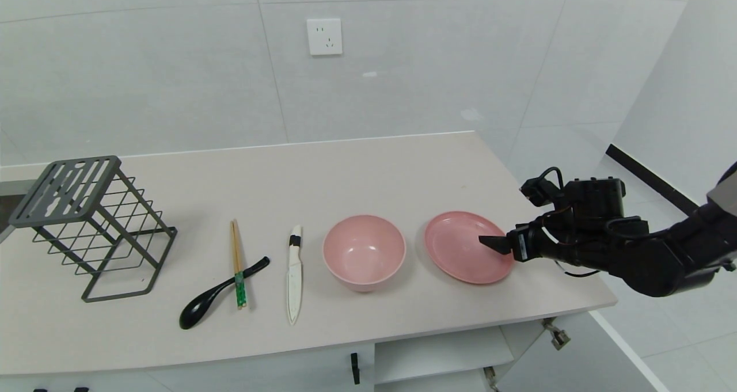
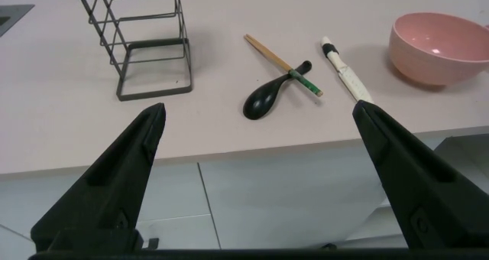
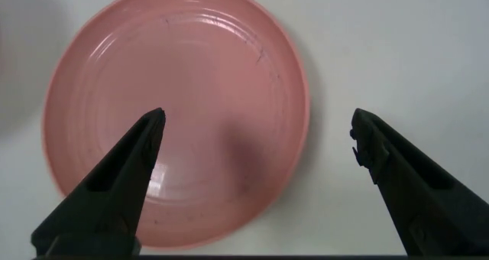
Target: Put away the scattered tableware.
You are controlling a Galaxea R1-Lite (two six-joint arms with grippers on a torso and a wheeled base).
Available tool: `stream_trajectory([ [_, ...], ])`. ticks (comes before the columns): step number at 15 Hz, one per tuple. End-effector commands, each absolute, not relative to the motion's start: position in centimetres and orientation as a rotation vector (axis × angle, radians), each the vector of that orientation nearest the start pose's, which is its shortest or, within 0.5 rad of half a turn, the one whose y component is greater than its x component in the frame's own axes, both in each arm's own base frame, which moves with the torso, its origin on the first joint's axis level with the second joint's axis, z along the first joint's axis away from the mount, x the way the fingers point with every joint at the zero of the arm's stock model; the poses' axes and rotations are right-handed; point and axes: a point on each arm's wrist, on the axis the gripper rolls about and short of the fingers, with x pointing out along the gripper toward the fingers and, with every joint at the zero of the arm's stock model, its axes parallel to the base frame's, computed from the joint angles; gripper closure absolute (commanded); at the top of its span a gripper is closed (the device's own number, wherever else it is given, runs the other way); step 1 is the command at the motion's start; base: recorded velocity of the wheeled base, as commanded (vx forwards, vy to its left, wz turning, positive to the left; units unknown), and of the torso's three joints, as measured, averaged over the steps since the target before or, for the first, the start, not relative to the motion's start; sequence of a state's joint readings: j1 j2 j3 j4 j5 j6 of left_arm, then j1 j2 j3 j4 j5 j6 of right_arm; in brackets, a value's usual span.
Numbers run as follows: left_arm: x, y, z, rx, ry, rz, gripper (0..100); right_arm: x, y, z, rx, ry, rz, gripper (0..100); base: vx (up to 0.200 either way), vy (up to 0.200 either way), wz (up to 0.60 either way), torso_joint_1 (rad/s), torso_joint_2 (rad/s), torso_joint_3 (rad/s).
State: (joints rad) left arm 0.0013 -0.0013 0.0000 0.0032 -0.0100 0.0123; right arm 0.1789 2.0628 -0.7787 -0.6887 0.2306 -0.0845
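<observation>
The right gripper (image 3: 257, 115), fingers spread, hovers over the pink plate (image 1: 460, 257) beside the bowl (image 1: 364, 281). The left gripper (image 2: 258, 107) gapes likewise, facing the rack (image 1: 66, 191).

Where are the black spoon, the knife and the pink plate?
black spoon (image 1: 194, 314), head view, on its scoop.
knife (image 1: 294, 282), head view, middle of the blade.
pink plate (image 3: 214, 107), right wrist view, its flat inner base.

1. A pink plate (image 1: 455, 257) lay flat, rightmost in the row.
2. A pink bowl (image 1: 364, 252) stood upright just left of it.
3. A white knife (image 1: 295, 277) lay left of the bowl, tip pointing forward.
4. Wooden chopsticks (image 1: 237, 262) crossed a black spoon (image 1: 216, 295) at its handle.
</observation>
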Motion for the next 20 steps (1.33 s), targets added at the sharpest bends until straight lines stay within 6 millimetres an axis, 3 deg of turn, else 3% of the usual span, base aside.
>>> stream_trajectory([
  [1, -2.3, 0.0, 7.5, 0.012, 0.005, -0.008, 0, 35.2, 7.1, 4.8, -0.064, 0.599, 0.428, 0, 0.000, 0.000, 0.00, 0.000, 0.00, 0.000],
  [6, -2.3, 0.0, 7.5, 0.018, 0.005, -0.008, 0, 36.4, 7.4, 3.1, -0.065, 0.598, 0.428, 0, 0.000, 0.000, 0.00, 0.000, 0.00, 0.000],
  [14, -2.3, 0.0, 7.5, 0.021, 0.005, -0.008, 0, 34.7, 9.0, 2.5, -0.076, 0.635, 0.484, 0, 0.000, 0.000, 0.00, 0.000, 0.00, 0.000],
  [15, -2.3, 0.0, 7.5, 0.021, 0.005, -0.008, 0, 34.8, 9.0, 2.5, -0.074, 0.631, 0.474, 100, 0.000, 0.000, 0.00, 0.000, 0.00, 0.000],
  [20, -2.3, 0.0, 7.5, 0.009, 0.002, -0.005, 0, 35.3, 6.8, 2.2, -0.071, 0.639, 0.374, 100, 0.000, 0.000, 0.00, 0.000, 0.00, 0.000],
])
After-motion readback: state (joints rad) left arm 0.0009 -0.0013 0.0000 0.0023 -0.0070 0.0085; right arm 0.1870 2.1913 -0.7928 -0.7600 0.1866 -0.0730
